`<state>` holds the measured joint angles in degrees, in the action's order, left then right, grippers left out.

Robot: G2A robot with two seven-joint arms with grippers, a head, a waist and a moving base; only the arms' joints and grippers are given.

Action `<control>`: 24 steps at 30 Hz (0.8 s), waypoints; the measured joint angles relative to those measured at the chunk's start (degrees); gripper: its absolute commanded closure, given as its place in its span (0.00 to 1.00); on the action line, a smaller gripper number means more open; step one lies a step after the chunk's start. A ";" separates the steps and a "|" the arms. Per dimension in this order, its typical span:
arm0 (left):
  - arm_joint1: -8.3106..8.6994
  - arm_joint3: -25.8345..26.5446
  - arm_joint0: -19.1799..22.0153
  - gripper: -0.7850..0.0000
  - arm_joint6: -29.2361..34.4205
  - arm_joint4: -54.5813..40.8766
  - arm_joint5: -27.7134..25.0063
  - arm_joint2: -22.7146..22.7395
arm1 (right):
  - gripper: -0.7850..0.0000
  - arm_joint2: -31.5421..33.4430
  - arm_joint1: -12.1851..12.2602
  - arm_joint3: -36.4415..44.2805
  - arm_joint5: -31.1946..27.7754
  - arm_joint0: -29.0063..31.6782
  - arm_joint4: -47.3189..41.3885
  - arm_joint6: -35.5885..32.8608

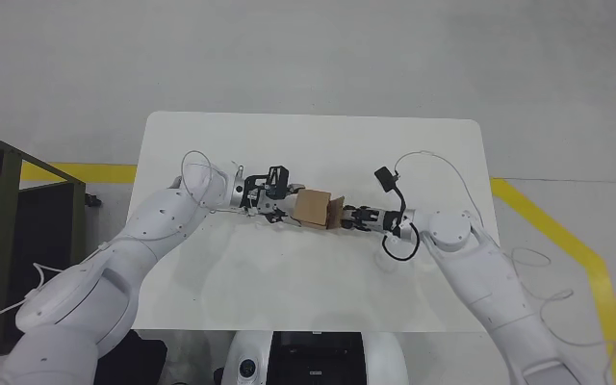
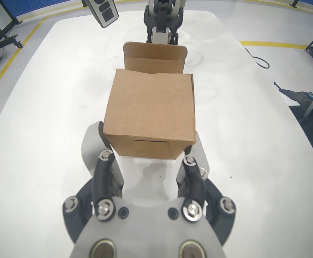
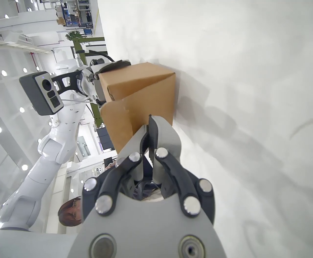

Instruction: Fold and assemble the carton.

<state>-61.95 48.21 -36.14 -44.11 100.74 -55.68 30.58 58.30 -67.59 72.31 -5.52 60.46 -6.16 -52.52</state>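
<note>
**A:** Nearest first: what is the left pincer [image 2: 147, 136] doing?

**B:** It is spread wide and grasping the carton [image 2: 150, 110]. It has one finger [image 2: 91, 139] on each side of the near end, with the pads against the cardboard. The carton is held above the white surface [image 2: 49, 110], straight ahead of that pincer.

**A:** Is there anything on the near end?

**B:** There is a thin slit [image 2: 149, 141] across the end face. The faces are plain brown cardboard, and the underside is hidden.

**A:** And past that?

**B:** At the far end one flap [image 2: 154, 57] stands open, with rounded corners. The right pincer [image 3: 149, 121] is just behind the flap. It is clenched, with its tips up against the cardboard.

**A:** Is it nipping the cardboard?

**B:** I cannot tell, because its own fingers cover the spot. The inside of the carton is hidden too.

**A:** What is farther out?

**B:** A grey camera box [image 2: 102, 12] sits off to one side of the right pincer, and its top is cut off. A black cable [image 2: 259, 61] lies on the floor well apart from both pincers.
</note>
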 measured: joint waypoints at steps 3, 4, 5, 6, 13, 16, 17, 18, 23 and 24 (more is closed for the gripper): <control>-0.08 -0.18 0.01 0.24 0.36 0.01 0.00 -0.02 | 0.90 0.28 0.13 1.05 0.05 0.40 0.30 0.13; -0.11 -0.23 0.02 0.23 0.47 0.01 -0.01 -0.02 | 0.89 0.30 0.16 1.37 0.11 0.46 0.41 0.14; -0.14 -0.27 0.03 0.23 0.55 -0.02 0.01 -0.02 | 0.89 0.30 0.18 1.69 0.13 0.51 0.51 0.09; -0.18 -0.31 0.03 0.23 0.66 -0.03 0.05 -0.02 | 0.89 0.29 0.20 2.07 0.14 0.56 0.65 0.00; -0.35 -0.58 0.06 0.24 1.17 -0.08 0.07 -0.04 | 0.84 0.49 0.37 3.43 0.55 0.83 1.44 0.15; -0.41 -0.55 0.09 0.24 1.19 -0.09 0.08 -0.02 | 0.82 0.74 0.42 3.61 0.44 1.07 1.47 0.81; -0.41 -0.52 0.09 0.24 1.15 -0.08 0.07 -0.01 | 0.82 0.83 0.44 3.62 0.52 1.17 1.56 1.13; -0.41 -0.48 0.10 0.25 1.06 -0.02 0.06 0.00 | 0.82 0.98 0.48 3.67 0.83 1.32 1.76 1.64; -0.25 -0.39 0.07 0.25 0.60 0.19 0.05 0.21 | 0.84 1.81 0.70 4.07 1.86 2.13 1.73 2.45; -0.21 -0.36 0.05 0.25 0.51 0.23 0.04 0.27 | 0.84 2.12 0.77 4.22 1.57 2.41 1.47 2.49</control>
<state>-62.16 47.85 -36.09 -43.61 100.97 -55.64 30.85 60.42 -66.82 76.53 -3.96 62.86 -4.69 -50.03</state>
